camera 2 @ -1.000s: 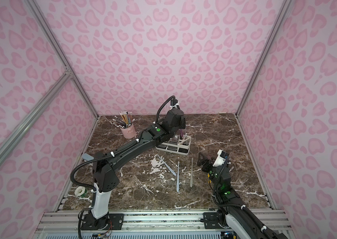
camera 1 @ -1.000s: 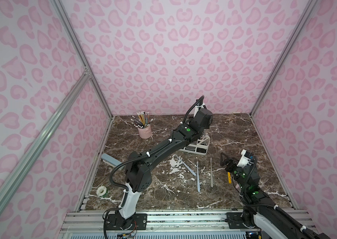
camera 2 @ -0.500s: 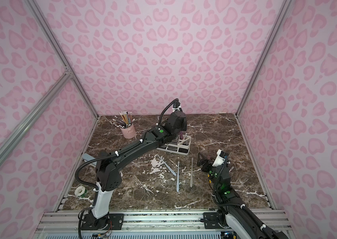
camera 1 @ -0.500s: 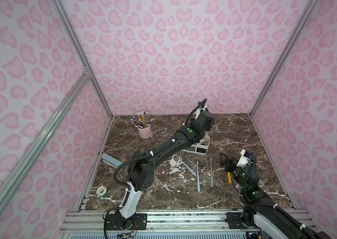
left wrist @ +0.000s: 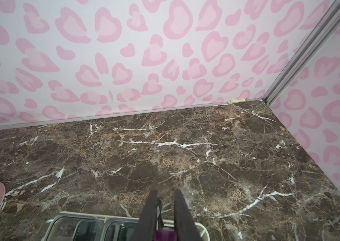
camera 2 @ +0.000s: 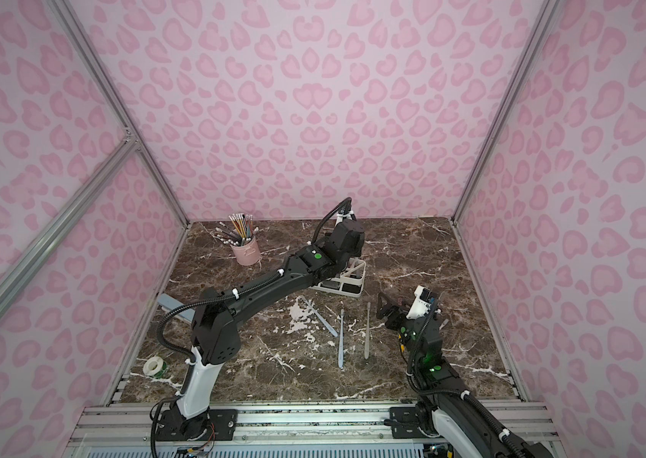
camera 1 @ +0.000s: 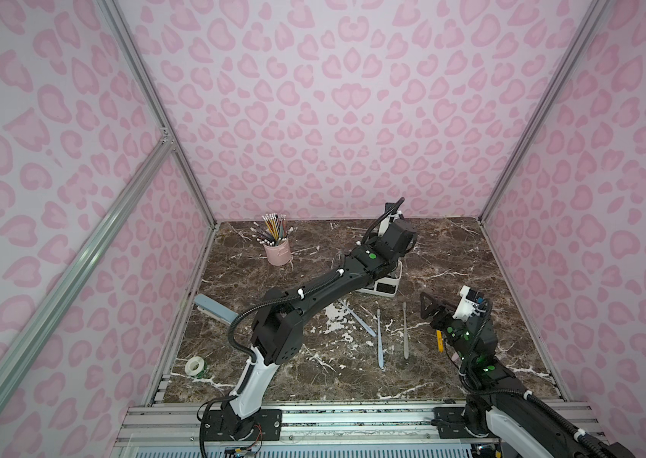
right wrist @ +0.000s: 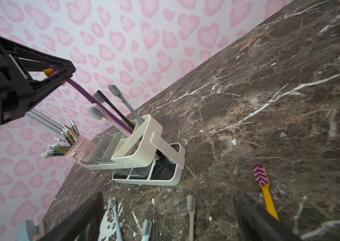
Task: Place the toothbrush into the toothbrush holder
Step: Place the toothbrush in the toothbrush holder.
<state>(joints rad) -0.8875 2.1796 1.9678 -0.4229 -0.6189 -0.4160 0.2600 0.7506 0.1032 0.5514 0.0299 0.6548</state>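
— Fingers (left wrist: 151, 210) on the left gripper (right wrist: 66, 77), how do they stand?
— Narrow, pinched on the purple toothbrush (right wrist: 121, 123) near its upper end. A scrap of purple shows between them in the left wrist view.
— And the rest of that toothbrush?
— It slants down from the grip. Its lower end is inside the slotted compartment of the toothbrush holder (right wrist: 151, 125), alongside a black toothbrush (right wrist: 114, 108), a grey toothbrush (right wrist: 113, 90) and a white toothbrush (right wrist: 95, 111).
— Where is the holder?
— On the marble table (camera 1: 452, 253), toward the back, partly under the left wrist in both top views. The pink pencil cup (camera 1: 278, 253) stands apart from it, to the left.
— The right gripper (camera 1: 430, 311)?
— Its fingers (right wrist: 254, 221) are spread wide with nothing between them, and it hovers over the front right of the table. A yellow toothbrush (right wrist: 268, 200) with purple-and-white bristles lies just beside it. Three pale toothbrushes (camera 1: 380, 337) lie on the table between the arms.
— Any writing?
— A raised mark on the pink pencil cup, too small to read. A tape roll (camera 1: 195, 365) lies at the front left.
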